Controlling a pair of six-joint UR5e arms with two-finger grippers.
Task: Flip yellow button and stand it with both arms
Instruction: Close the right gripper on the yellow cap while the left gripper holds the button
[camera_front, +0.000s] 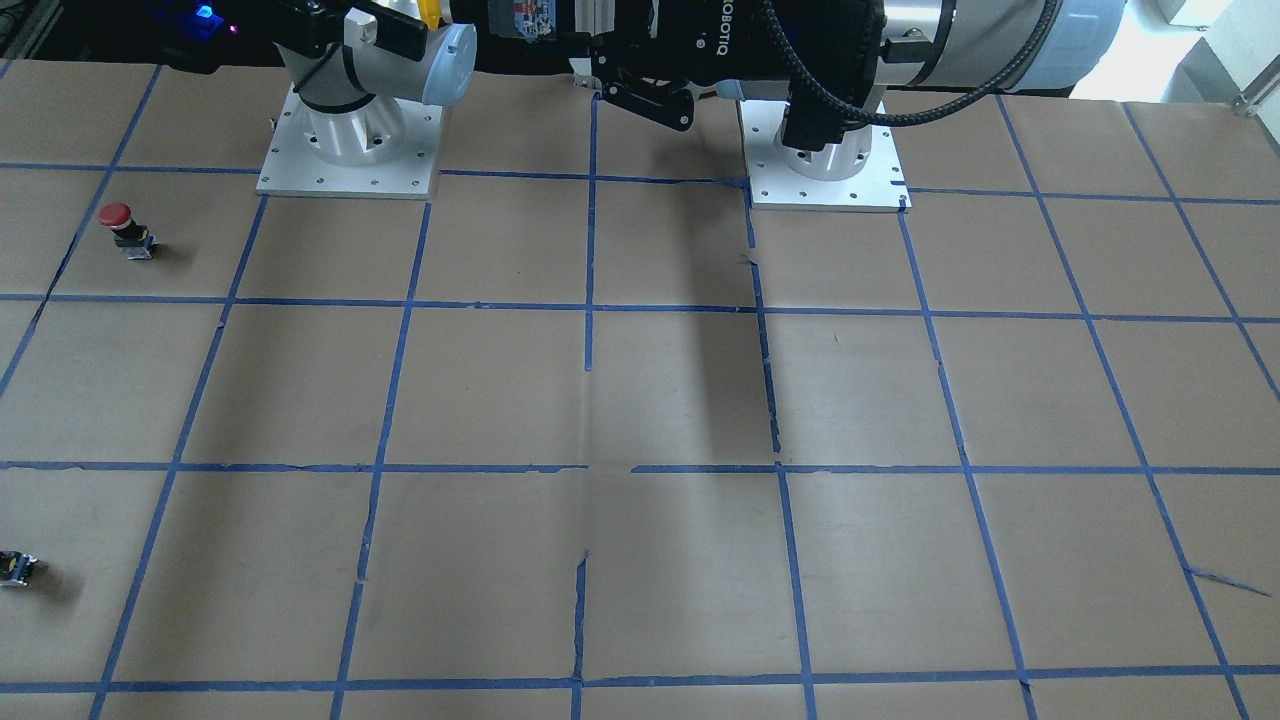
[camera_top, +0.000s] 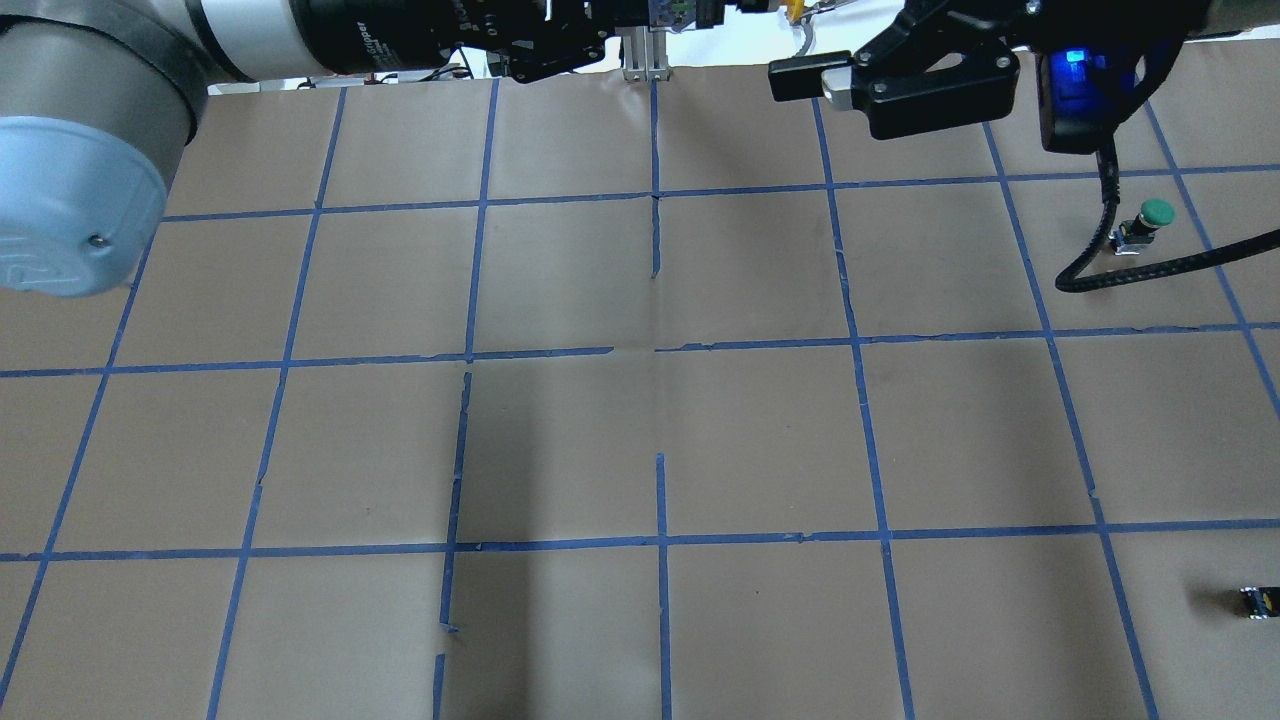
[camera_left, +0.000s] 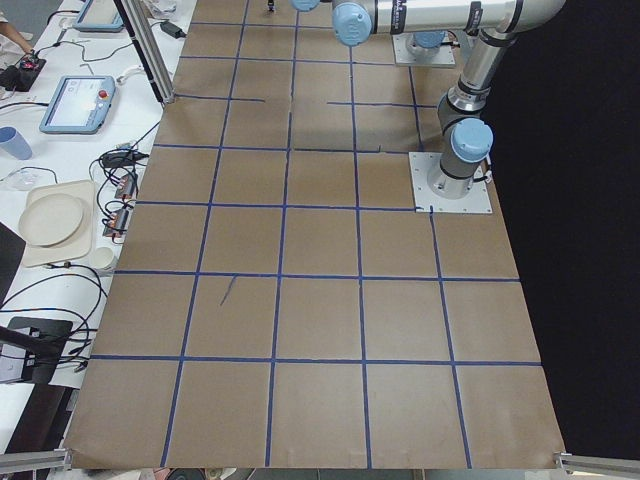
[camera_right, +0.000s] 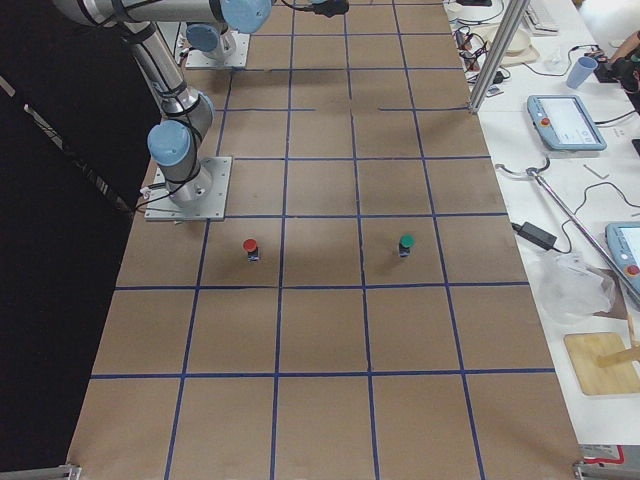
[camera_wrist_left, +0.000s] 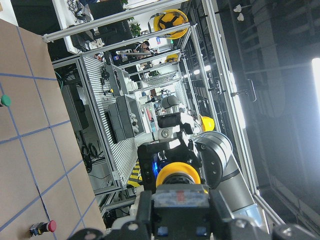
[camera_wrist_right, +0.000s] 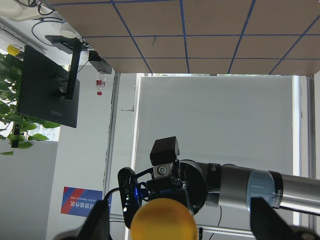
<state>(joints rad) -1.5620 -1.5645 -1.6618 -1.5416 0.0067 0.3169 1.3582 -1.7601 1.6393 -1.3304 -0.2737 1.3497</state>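
The yellow button (camera_wrist_left: 177, 175) is held in the air high above the table, between my two grippers, which face each other. My left gripper (camera_wrist_left: 181, 206) is shut on the button's grey base, and the yellow cap points away from it toward the right gripper. In the right wrist view the cap (camera_wrist_right: 165, 220) fills the bottom centre. My right gripper (camera_wrist_right: 184, 223) is open, with its fingers (camera_wrist_right: 97, 220) wide apart on either side of the cap and not touching it. In the overhead view a sliver of yellow (camera_top: 793, 10) shows at the top edge, above the right gripper's finger (camera_top: 805, 80).
A red-capped button (camera_front: 118, 218) stands on the brown paper near the right arm's base plate (camera_front: 350, 175). A green-capped button (camera_top: 1150, 213) stands further out on the right side. The small dark part with a yellow mark (camera_top: 1258, 600) near the right edge of the overhead view is the red-capped button's base.
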